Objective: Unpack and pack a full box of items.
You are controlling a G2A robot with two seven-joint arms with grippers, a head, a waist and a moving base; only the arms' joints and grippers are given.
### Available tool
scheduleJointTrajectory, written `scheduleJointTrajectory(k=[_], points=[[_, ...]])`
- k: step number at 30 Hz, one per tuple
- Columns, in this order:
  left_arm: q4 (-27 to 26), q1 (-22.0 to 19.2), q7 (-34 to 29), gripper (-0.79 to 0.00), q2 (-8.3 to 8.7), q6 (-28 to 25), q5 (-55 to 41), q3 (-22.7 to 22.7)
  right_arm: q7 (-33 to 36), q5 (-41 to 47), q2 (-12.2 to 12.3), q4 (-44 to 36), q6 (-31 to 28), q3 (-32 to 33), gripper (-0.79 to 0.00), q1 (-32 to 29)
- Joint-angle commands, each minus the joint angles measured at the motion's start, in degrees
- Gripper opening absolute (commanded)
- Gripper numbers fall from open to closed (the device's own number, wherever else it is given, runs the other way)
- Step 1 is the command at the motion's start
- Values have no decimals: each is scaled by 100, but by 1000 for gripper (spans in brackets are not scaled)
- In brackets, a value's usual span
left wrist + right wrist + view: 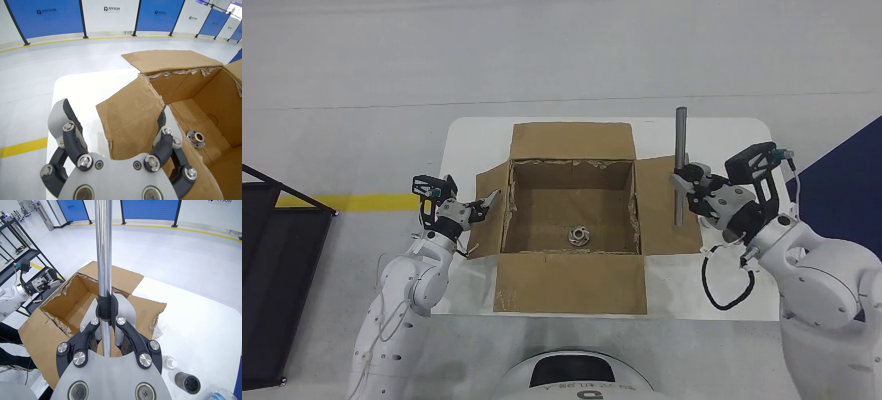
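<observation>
While tight in right pincer (106,303), rod (103,247) above box flap (657,215); left pincer (114,104) agape, empty.

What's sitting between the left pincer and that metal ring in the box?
Between left pincer and ring: the opened cardboard flap, clearest in the left wrist view.

Pale grey glossy floor (562,50) crossed by a yellow line (362,202). Blue and white partition panels (51,20) on black posts (83,22) ring the area. A black rack (260,280) stands near the white, round-cornered desk (198,321).
</observation>
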Motion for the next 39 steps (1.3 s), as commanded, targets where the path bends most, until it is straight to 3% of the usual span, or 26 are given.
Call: scheduleJointTrajectory(k=[1,4,9,14,22,30,39], points=[[0,0,0,0,0,0,0,0,-67,-93,-2,46,99,26,-785,11],[0,0,0,0,0,0,0,0,-421,394,-16,244,202,131,-785,-10],[0,0,0,0,0,0,0,0,-521,745,1,476,263,1127,-785,-463],[0,0,0,0,0,0,0,0,-193,824,5,673,400,1802,-785,-1073],[0,0,0,0,0,0,0,0,414,447,56,1398,861,1563,-785,-985],[0,0,0,0,0,0,0,0,182,460,64,2258,1495,1778,-785,-896],[0,0,0,0,0,0,0,0,297,702,73,2610,1977,1814,-785,-750]])
